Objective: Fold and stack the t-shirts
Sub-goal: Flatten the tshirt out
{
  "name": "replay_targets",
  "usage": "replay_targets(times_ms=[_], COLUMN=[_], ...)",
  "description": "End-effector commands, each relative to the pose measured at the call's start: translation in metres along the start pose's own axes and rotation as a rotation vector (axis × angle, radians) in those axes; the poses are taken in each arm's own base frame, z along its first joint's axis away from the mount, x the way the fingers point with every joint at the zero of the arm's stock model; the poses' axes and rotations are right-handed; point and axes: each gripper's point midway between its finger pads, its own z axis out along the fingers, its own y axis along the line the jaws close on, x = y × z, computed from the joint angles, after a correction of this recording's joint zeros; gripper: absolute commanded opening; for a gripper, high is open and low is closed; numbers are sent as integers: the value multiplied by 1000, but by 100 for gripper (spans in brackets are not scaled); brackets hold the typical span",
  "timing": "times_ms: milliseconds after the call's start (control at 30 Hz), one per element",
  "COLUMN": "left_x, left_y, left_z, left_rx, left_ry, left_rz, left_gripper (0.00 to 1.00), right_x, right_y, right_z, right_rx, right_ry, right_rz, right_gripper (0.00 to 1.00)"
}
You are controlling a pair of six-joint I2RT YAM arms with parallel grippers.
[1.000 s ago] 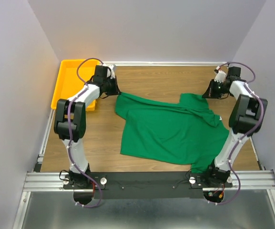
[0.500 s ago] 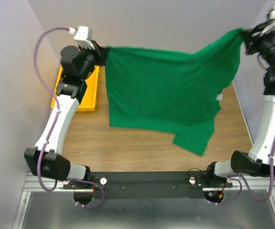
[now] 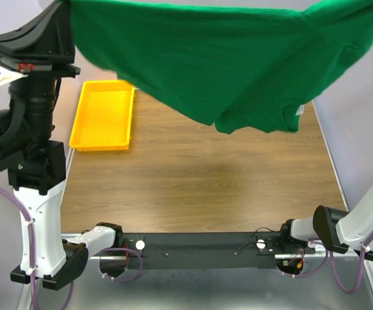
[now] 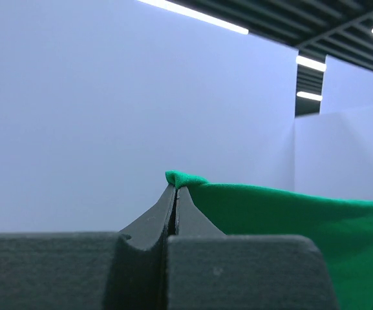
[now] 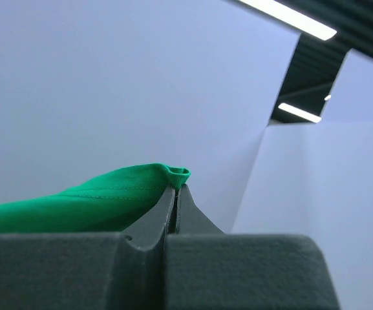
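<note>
The dark-green t-shirt (image 3: 225,58) hangs in the air, stretched across the top of the top view, well above the table. Its small white neck label (image 3: 299,110) shows near the lower right fold. My left gripper (image 4: 175,188) is shut on one corner of the shirt (image 4: 289,226), raised high at the left. My right gripper (image 5: 175,188) is shut on the other corner of the shirt (image 5: 76,200), raised high at the right, its tip out of the top view. Both wrist views look up at the walls.
The yellow plastic tray (image 3: 105,116) stands at the back left of the wooden table (image 3: 199,181). Grey walls close in the left, back and right sides. The arm bases sit on the black rail (image 3: 199,245) at the near edge.
Both arms have lifted the shirt from lying on the table to hanging high in the air, stretched between them. It rose further in the last half second.
</note>
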Motion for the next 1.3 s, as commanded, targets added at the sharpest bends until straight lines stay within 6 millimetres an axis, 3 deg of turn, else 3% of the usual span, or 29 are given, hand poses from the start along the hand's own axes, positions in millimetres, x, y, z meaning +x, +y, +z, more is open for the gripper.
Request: replay_targets(times_ms=[0, 100, 200, 300, 367, 400, 433, 467, 500, 533, 567, 600, 633, 667, 733, 767, 800, 833, 900, 933, 967, 1033, 1067, 1100, 1133, 1167, 1200, 1233, 1267], left_x=[-23, -42, -37, -18, 2, 30, 48, 94, 117, 140, 168, 219, 246, 292, 343, 363, 393, 421, 457, 494, 511, 538, 569, 574, 598, 601, 618, 625, 631], left_y=[3, -3, 1, 8, 14, 21, 26, 37, 42, 48, 54, 63, 67, 73, 77, 79, 80, 84, 90, 94, 97, 105, 111, 117, 122, 128, 136, 140, 143], left_z=[-1, -7, -10, -13, -16, -19, -22, -32, -40, -50, -60, -85, -100, -130, -162, -173, -200, -212, -232, -252, -260, -256, -283, -263, -279, -264, -276, -275, -280], left_rx=[-42, -36, -57, -83, -106, -127, -140, -169, -191, -218, -234, -270, -288, -316, -334, -338, -355, -366, -387, -403, -409, -425, -462, -463, -485, -498, -537, -544, -559], left_ry=[-56, -90, -79, -34, 14, 72, 109, 205, 252, 298, 355, 461, 517, 607, 706, 731, 798, 840, 914, 1002, 1049, 1095, 1195, 1174, 1231, 1224, 1264, 1276, 1305], left_rz=[-13, -20, -26, -31, -48, -62, -68, -87, -102, -116, -125, -147, -161, -182, -203, -208, -219, -221, -221, -223, -203, -186, -181, -174, -174, -161, -143, -135, -128], left_gripper=[0, 0, 0, 0, 0, 0, 0, 0, 0, 0, 0, 0, 0, 0, 0, 0, 0, 0, 0, 0, 0, 0, 0, 0, 0, 0, 0, 0, 0], right_x=[-61, -74, -68, -50, -11, 6, 58, 70, 90, 157, 181, 200, 225, 280, 322, 373, 385, 416, 457, 478, 518, 547, 574, 581, 586, 595, 604, 607, 614], right_y=[-38, -38, -40, -36, -22, -15, -2, 13, 24, 51, 63, 73, 83, 103, 118, 140, 144, 155, 172, 182, 191, 198, 209, 212, 216, 224, 231, 227, 228], right_z=[-12, -16, -15, -9, -1, 1, 5, 0, -4, -16, -25, -38, -49, -76, -101, -139, -140, -157, -181, -193, -211, -211, -223, -222, -218, -215, -217, -200, -197], right_rx=[195, 198, 209, 184, 119, 90, 40, -32, -76, -170, -207, -237, -265, -309, -327, -372, -377, -389, -415, -418, -409, -391, -398, -390, -392, -411, -419, -405, -397], right_ry=[-158, -196, -185, -146, -65, -30, 76, 100, 142, 269, 317, 359, 410, 515, 585, 685, 646, 684, 723, 731, 815, 864, 925, 932, 917, 918, 941, 926, 943], right_rz=[-83, -102, -101, -87, -48, -33, 1, 9, 23, 79, 98, 109, 125, 149, 166, 196, 171, 187, 204, 214, 246, 270, 293, 301, 294, 283, 288, 279, 288], right_gripper=[1, 1, 1, 1, 1, 1, 1, 1, 1, 1, 1, 1, 1, 1, 1, 1, 1, 1, 1, 1, 1, 1, 1, 1, 1, 1, 1, 1, 1])
